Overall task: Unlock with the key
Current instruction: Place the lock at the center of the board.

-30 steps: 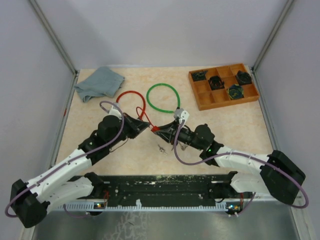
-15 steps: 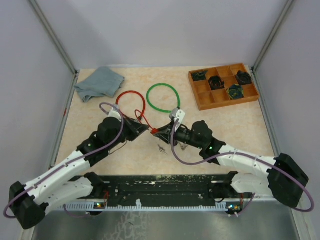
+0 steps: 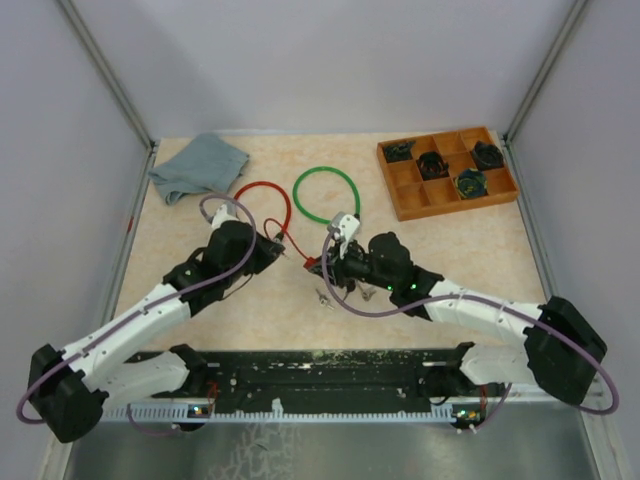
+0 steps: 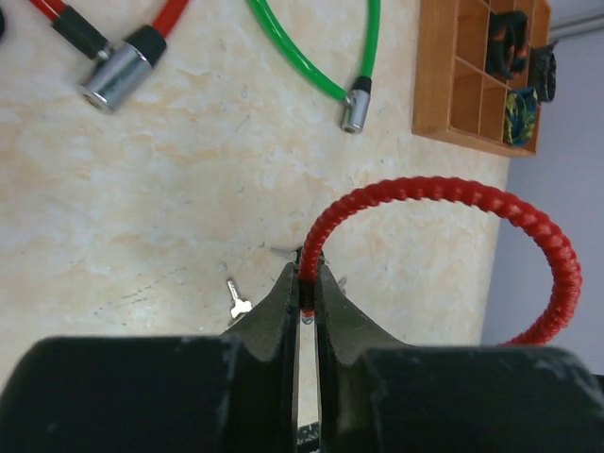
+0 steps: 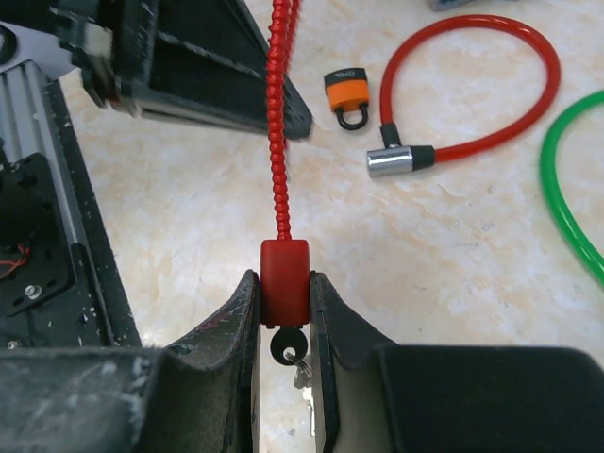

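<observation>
- right end effector [image 5: 283, 281] pinched the red lock body [image 5: 284, 260], key [image 5: 286, 346] just below.
- left end effector [image 4: 307, 269] pinched the ribbed cable [image 4: 453, 192].
- unlocking likely required a steady body and light cable tension.

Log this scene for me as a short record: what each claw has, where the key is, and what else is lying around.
left claw: shut on the ribbed red cable
right claw: shut on the red lock body
key: head shows just under the lock body, seemingly inserted
cable run: from the lock body to the left claw
loose key: on the table
other locks: orange padlock, smooth red cable lock, green cable
far side: grey cloth, wooden tray
</observation>
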`<action>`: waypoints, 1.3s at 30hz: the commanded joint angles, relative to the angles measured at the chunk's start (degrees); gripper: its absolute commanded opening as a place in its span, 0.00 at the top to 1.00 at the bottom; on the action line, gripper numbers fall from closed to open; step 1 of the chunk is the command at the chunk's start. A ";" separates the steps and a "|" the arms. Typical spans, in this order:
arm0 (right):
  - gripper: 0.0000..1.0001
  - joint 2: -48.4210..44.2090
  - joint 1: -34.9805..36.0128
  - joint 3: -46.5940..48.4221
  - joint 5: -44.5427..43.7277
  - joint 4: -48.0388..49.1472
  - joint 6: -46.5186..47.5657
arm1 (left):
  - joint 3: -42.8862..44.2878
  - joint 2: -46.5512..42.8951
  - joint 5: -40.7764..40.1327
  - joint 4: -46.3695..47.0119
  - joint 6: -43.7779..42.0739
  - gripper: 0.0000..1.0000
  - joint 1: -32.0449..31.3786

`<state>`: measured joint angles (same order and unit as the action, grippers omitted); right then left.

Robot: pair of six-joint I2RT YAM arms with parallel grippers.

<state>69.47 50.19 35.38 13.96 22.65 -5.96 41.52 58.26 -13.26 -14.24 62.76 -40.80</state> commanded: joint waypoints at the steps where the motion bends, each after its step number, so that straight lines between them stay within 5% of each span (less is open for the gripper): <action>1: 1.00 -5.53 -1.41 1.26 -6.09 -6.90 -0.82 | 4.31 -3.66 -9.41 -5.21 -4.94 0.78 -0.51; 6: 1.00 -15.02 -6.02 -0.70 -8.07 -15.79 -4.85 | 5.47 -6.23 -12.67 -11.61 -9.33 0.36 -0.35; 16: 1.00 -29.36 -12.48 0.04 -13.90 -38.32 -12.39 | 9.79 -13.77 -19.37 -22.11 -19.13 0.03 -0.25; 24: 1.00 -38.72 -14.60 -1.92 -27.08 -47.59 -22.60 | 17.51 -18.80 -23.05 -27.80 -26.86 0.00 -0.25; 30: 1.00 -39.82 -18.61 -8.53 -32.21 -44.70 -29.12 | 18.51 -18.71 -25.76 -28.74 -31.26 0.00 -0.25; 39: 1.00 -38.58 -34.97 -20.69 -26.04 -36.81 -36.75 | 14.46 -19.63 -24.11 -25.92 -32.79 0.00 1.48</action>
<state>29.82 22.15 17.45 -14.79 -21.06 -37.28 57.08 39.31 -37.04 -40.73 32.27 -40.12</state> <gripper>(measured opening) 0.185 0.996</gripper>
